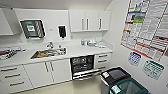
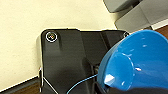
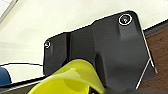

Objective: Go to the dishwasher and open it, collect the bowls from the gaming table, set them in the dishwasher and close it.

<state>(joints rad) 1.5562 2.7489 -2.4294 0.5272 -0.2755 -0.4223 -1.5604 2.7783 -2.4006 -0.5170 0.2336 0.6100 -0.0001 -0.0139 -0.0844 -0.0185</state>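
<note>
Blue bowl (image 2: 140, 60) sits close against the left wrist; dishwasher (image 1: 82, 67) open.

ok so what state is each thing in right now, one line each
stainless under-counter dishwasher: door open, dark racks showing
white wall cabinet doors: shut
white base cabinet doors: shut
round blue plastic bowl: tilted, close to left wrist camera
yellow-green plastic cup: close to right wrist camera
</note>
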